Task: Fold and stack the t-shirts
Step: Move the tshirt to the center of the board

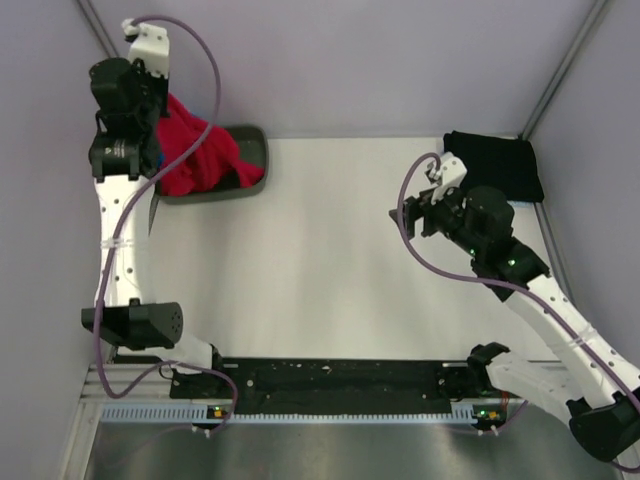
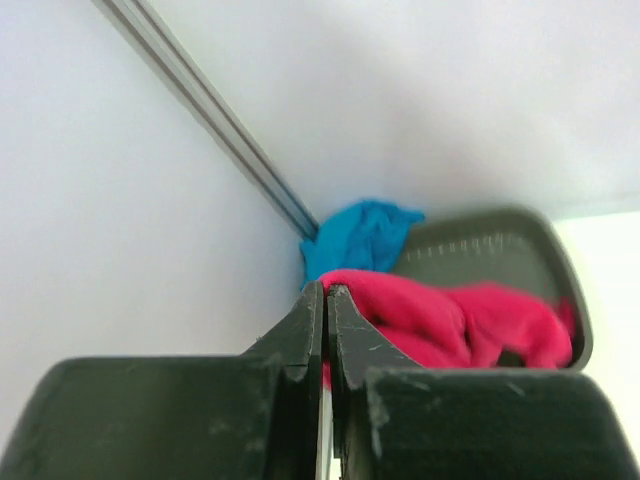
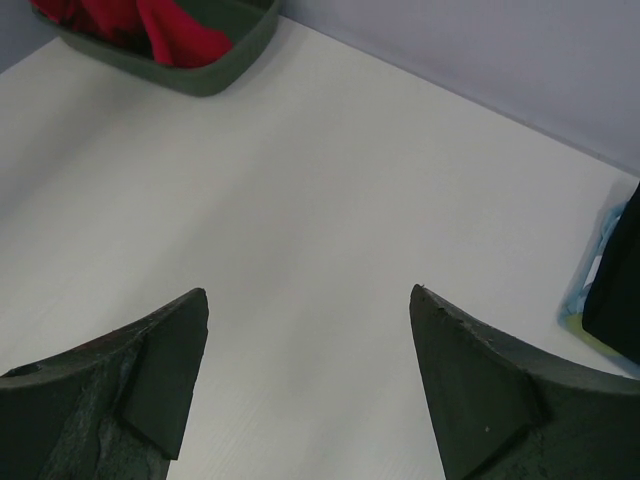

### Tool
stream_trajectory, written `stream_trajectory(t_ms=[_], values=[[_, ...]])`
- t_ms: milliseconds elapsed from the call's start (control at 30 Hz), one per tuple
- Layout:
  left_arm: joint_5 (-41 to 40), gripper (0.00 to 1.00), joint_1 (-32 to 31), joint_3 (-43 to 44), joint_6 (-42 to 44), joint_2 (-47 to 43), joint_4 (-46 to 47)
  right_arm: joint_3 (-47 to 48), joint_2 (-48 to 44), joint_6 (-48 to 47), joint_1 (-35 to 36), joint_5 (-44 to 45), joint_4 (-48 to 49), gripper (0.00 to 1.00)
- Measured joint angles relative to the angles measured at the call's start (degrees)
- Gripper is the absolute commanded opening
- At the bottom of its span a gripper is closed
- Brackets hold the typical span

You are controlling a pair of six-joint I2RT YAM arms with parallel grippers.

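Note:
The bright red t-shirt (image 1: 195, 150) (image 2: 450, 320) (image 3: 170, 35) lies bunched in the grey-green tub (image 1: 252, 148), and one end is pulled up toward the tub's left end. My left gripper (image 1: 165, 110) (image 2: 326, 290) is shut on that raised red cloth, which shows between its jaws. A turquoise t-shirt (image 2: 360, 235) lies crumpled behind the red one, at the tub's far end. The black t-shirt (image 1: 495, 165) (image 3: 620, 290) lies folded at the table's back right corner. To the left of it, my right gripper (image 1: 408, 205) (image 3: 308, 290) hangs open over bare white table and holds nothing.
The tub (image 2: 480, 245) (image 3: 215, 70) stands in the back left corner against the walls. A metal frame post (image 2: 210, 110) runs down that corner. A pale blue and yellow-green edge (image 3: 590, 270) shows under the black t-shirt. The arm bases sit on a black rail (image 1: 330, 380) at the near edge.

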Motion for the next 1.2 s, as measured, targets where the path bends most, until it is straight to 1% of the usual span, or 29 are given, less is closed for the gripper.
stream_trajectory(t_ms=[100,200,300,400,500,667,800,900,1000,1133,1200], values=[[0.5,0.0,-1.1,8.7,0.0,-2.2,-2.2,-0.4,-1.1,0.1,0.0,-0.3,0.0,0.8],[1.2,0.0,-2.8,14.9,0.0,-4.8,-3.8,-0.8,-1.6,0.4,0.0,-0.7,-0.1,0.8],[1.9,0.0,-6.6,20.4,-0.1,-7.6,-7.0,-0.8,-1.6,0.8,0.0,-1.3,-0.1,0.8],[4.9,0.0,-11.8,24.3,-1.1,-9.5,-11.6,-0.8,-1.6,1.9,0.1,-1.9,-0.1,0.81],[8.3,0.0,-15.8,23.9,-2.3,-10.8,-15.3,-0.8,-1.6,2.9,0.1,-2.4,-0.1,0.83],[11.7,0.0,-22.8,15.3,-3.9,-11.4,-19.1,-0.8,-1.5,4.0,0.1,-3.8,-0.5,0.86],[14.1,0.0,-29.2,10.0,-5.1,-7.0,-22.5,-0.8,-1.1,4.4,0.1,-4.3,-2.3,0.89],[15.6,0.0,-32.9,8.9,-5.8,-2.6,-25.4,-0.8,-0.7,4.4,0.1,-4.0,-4.5,0.91],[17.6,0.0,-34.6,10.5,-6.8,0.4,-27.8,-0.7,-0.2,4.1,0.1,-2.8,-7.5,0.91],[17.3,0.0,-36.1,19.5,-7.4,2.7,-29.2,0.9,0.9,3.8,-1.0,-1.1,-11.9,0.91],[15.5,0.0,-38.1,25.2,-7.1,3.1,-28.8,2.5,1.2,3.9,-2.7,-0.8,-13.6,0.91]])
